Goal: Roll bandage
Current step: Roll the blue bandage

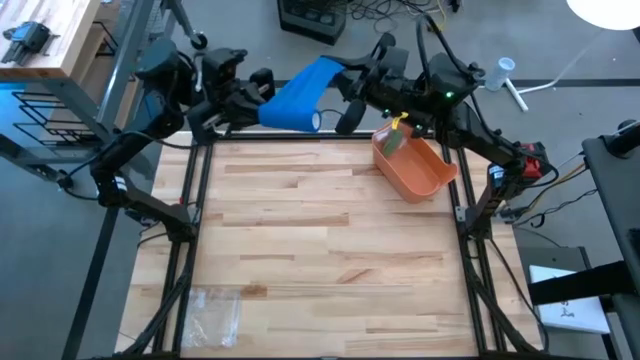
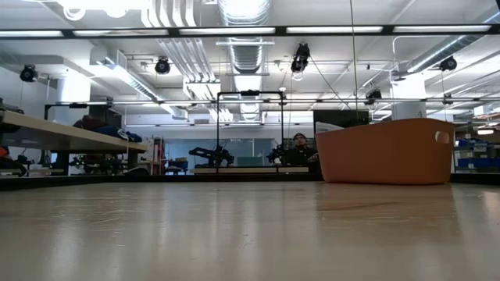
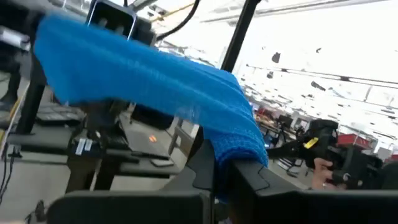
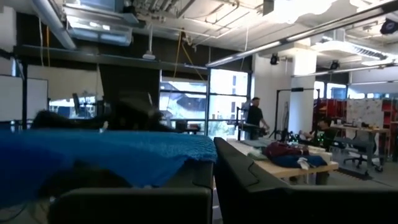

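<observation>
A blue bandage (image 1: 300,92) hangs in the air over the table's far edge, stretched between my two grippers. Its lower end is a roll with a pale core (image 1: 314,122); a flat strip runs from there up to the far right. My left gripper (image 1: 262,95) is shut on the bandage (image 3: 155,81) at the roll's left side. My right gripper (image 1: 347,72) is shut on the bandage (image 4: 93,155) at the strip's upper end. Neither gripper nor the bandage shows in the low view. My left gripper pinches the bandage's near end (image 3: 244,155) between its two fingers, coming from the table's left, about level. The cloth spreads away from the fingers toward the other arm, lifted clear of the table. Whether the fingers have the roll itself or a layer cannot be told. My right gripper holds the strip's far end by its edge (image 4: 198,151), pinched between the two fingers, coming from the table's right, roughly level. The strip lies flat and wide away from the fingers, clear of the table. One layer or several cannot be told.
An orange bin (image 1: 415,165) stands at the table's far right, also large in the low view (image 2: 387,150), with a green and yellow item (image 1: 395,135) at its far end. A clear plastic bag (image 1: 215,310) lies near the front left corner. People show beyond the table (image 4: 254,118).
</observation>
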Robot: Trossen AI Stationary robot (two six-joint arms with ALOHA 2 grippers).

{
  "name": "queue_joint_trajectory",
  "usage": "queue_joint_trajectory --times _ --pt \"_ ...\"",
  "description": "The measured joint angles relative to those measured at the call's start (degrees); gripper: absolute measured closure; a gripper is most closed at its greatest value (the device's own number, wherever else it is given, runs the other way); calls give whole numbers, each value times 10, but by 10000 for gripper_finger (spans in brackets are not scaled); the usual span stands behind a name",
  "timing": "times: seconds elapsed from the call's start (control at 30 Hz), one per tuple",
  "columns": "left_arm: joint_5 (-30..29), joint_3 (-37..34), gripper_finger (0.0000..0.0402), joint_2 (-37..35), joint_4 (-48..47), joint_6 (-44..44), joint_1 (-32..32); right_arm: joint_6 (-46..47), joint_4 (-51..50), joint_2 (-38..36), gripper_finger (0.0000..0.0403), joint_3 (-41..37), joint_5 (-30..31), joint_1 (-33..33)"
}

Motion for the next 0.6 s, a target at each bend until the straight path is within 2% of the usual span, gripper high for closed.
queue_joint_trajectory --times 0.6 --pt "-33 0 393 -1 -7 6 14 -24 -4 0 403 0 -2 37"
